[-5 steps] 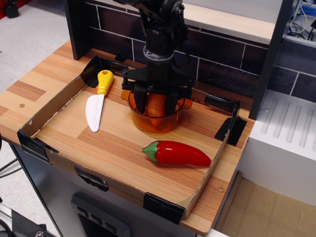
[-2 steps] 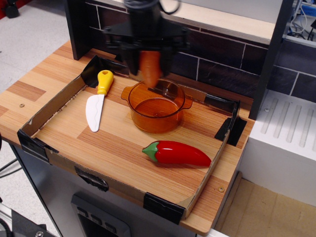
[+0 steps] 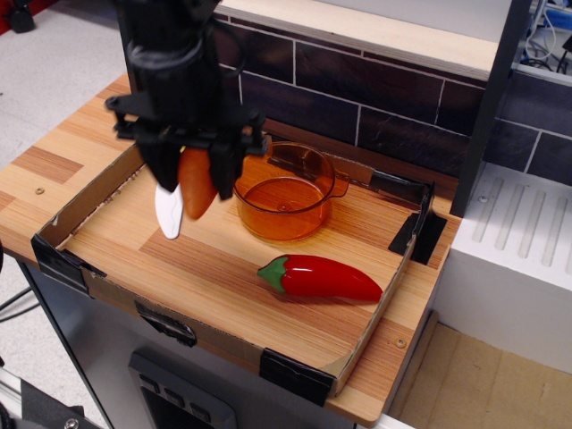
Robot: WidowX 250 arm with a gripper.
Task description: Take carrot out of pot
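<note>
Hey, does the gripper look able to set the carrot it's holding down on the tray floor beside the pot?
Probably yes. The gripper holds the carrot left of the pot, but the white knife blade shows just beneath, so it may need to shift toward bare tray floor.

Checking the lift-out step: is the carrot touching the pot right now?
Apart. The only view shows the carrot held in the gripper left of the pot, with bare wood visible between them.
</note>
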